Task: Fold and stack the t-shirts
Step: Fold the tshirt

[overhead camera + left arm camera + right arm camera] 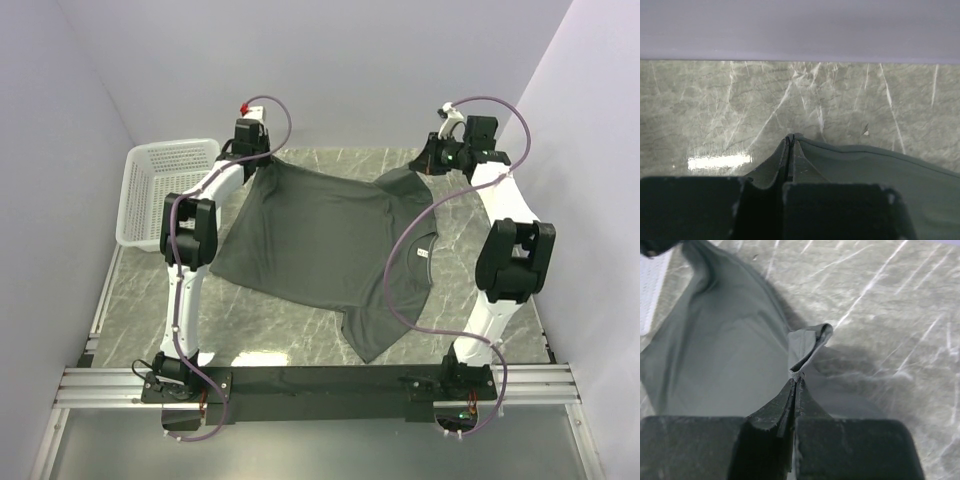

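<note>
Left hand (266, 156) and right hand (430, 163) each clench a far edge of the t-shirt (320, 250), which drapes down onto the surface (270, 335). Step in hand: spreading. Next move likely requires even tension, then lowering flat

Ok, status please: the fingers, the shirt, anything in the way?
Left fingers shut on shirt, right fingers too. Far edge raised, rest on table. Basket left, not blocking.

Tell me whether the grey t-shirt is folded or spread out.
Spread: the t-shirt stretches open between left fingers and right fingers, each shut on its far edge.
</note>
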`<action>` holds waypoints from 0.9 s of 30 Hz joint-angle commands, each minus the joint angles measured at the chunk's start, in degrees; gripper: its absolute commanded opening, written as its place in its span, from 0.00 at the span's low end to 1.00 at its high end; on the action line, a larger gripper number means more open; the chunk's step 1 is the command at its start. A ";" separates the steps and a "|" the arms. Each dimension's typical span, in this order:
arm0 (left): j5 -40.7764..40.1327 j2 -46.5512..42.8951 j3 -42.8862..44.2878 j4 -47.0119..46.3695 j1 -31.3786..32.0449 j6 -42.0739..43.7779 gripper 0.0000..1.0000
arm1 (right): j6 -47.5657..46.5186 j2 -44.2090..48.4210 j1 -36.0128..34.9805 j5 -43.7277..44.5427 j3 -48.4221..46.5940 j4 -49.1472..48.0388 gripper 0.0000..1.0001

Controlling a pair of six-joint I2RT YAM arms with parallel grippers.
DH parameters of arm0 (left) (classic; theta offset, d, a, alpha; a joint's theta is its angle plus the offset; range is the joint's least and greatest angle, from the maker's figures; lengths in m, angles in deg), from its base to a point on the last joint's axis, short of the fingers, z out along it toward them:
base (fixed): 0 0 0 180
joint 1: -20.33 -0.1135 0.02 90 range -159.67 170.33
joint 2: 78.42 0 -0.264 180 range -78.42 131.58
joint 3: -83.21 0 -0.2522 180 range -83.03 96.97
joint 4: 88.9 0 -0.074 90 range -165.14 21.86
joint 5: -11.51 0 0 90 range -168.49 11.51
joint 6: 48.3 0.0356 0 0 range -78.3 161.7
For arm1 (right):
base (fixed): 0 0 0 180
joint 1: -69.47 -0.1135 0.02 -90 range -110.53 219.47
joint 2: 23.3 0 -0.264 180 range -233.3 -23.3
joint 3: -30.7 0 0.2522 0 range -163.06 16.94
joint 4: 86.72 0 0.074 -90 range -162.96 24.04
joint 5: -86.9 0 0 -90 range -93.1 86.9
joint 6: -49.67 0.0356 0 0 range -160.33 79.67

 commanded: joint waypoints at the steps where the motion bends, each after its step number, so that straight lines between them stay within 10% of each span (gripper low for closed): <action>1: 2.43 -4.47 -1.98 -4.45 -0.03 4.36 0.00 | -0.71 5.29 -0.60 -3.07 3.38 -1.80 0.00; 27: 1.56 -17.48 -21.06 -13.16 -0.03 12.62 0.00 | -4.31 16.02 -2.01 -4.65 16.31 -0.75 0.00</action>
